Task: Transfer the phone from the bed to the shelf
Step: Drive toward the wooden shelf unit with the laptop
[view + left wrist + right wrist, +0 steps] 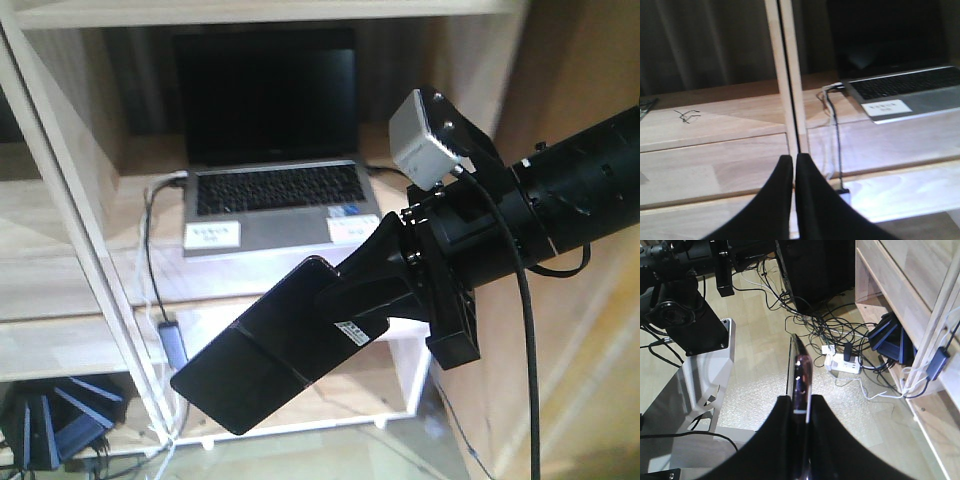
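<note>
Phone (270, 345) hangs tilted in the air in front of the shelf (60, 330), with the right gripper (340, 295) pinching its flat faces at the sticker end. It looks thin, stiff, light and glossy-slick, so I'd guess it could slip or swing. The open laptop (275, 190) hogs the board, and a cable (150, 260) dangles beside it. The left gripper (794, 160) is pressed together on nothing.

Phone (270, 350) end hidden by jaws; laptop (272, 192) labels (213, 234) blurred, probably text.
</note>
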